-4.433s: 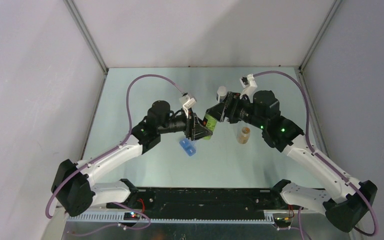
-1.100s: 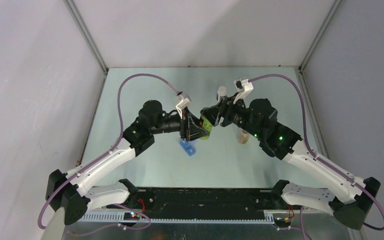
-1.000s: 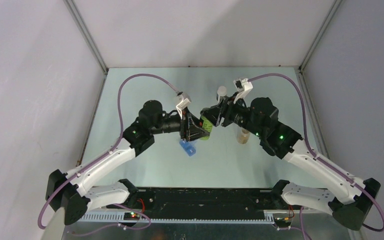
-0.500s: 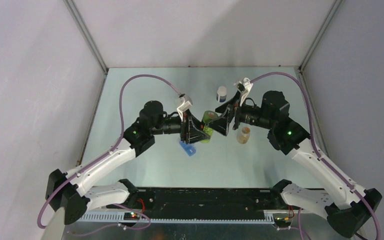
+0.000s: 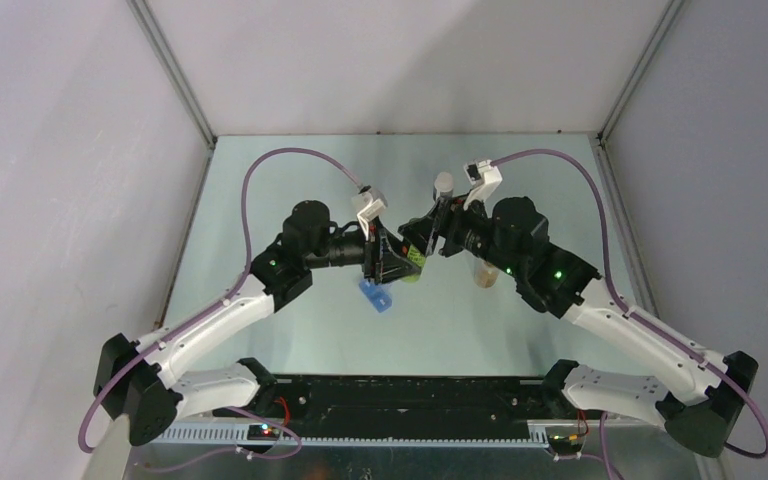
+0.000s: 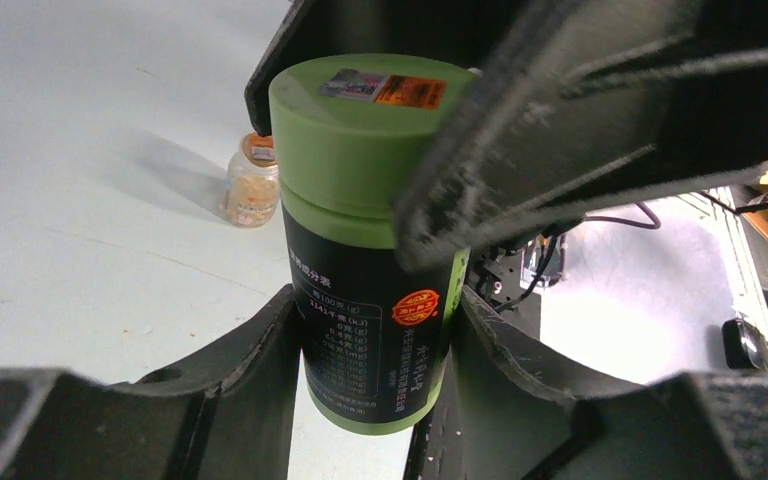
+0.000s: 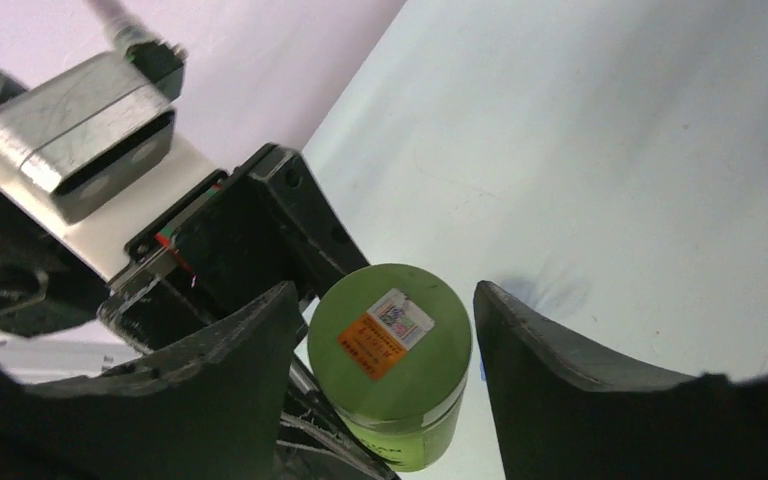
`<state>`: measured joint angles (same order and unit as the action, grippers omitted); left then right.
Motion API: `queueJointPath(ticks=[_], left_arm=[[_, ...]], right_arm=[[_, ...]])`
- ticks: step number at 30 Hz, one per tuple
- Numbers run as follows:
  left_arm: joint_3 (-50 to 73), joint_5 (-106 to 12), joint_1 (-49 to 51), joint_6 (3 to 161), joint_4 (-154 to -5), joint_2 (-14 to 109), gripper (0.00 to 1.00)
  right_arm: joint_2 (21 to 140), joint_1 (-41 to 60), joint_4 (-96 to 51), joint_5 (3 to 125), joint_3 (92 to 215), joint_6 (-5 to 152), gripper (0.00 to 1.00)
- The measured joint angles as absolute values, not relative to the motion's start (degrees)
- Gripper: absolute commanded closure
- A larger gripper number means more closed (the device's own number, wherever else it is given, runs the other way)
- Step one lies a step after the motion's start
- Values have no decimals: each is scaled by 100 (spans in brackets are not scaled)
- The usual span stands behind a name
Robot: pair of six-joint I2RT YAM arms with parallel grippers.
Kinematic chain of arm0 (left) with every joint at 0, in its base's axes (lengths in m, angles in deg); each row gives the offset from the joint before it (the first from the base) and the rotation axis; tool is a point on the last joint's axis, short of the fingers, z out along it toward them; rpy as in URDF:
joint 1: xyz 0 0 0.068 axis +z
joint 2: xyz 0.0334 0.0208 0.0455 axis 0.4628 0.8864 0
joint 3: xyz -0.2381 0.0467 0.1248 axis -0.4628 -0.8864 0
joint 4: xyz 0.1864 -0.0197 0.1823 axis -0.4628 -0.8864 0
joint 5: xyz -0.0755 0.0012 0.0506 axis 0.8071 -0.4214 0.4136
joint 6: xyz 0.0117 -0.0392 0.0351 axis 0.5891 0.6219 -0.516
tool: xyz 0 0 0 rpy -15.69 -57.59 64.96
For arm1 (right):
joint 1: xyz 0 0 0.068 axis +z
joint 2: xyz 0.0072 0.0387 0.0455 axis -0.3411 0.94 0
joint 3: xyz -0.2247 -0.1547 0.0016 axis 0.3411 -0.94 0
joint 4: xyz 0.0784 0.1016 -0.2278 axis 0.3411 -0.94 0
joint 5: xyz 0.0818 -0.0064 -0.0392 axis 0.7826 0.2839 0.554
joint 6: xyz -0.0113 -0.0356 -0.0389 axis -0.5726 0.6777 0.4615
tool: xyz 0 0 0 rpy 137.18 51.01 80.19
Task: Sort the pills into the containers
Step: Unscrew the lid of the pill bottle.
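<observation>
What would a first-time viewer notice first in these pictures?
At mid-table, a green bottle with a black label is clamped in the left gripper. The right gripper faces it from the opposite side, fingers flanking the bottle's lid; whether they press on it cannot be told. A small orange-capped jar stands on the table beside the right arm.

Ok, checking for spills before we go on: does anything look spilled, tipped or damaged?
Nothing stands out. The left hand holds the green bottle, lid on, with the right hand straddling the lid; the jar stands upright, and no loose pills show on the table.
</observation>
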<state>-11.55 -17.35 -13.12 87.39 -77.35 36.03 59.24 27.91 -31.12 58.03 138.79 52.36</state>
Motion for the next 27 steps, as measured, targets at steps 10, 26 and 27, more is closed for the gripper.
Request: queueJointPath(ticks=[10, 26, 27], left_arm=[[-1155, -1853, -1312, 8782, -7731, 3608, 100], [-1155, -1302, -1401, 8627, -7644, 3774, 100], [-1155, -1263, -1406, 8621, -7622, 3780, 100]], right_arm=[[5937, 2833, -3120, 5252, 13877, 4831, 64], [5819, 1165, -3018, 9438, 13626, 6230, 42], [5798, 1146, -3022, 9453, 13615, 6237, 24]])
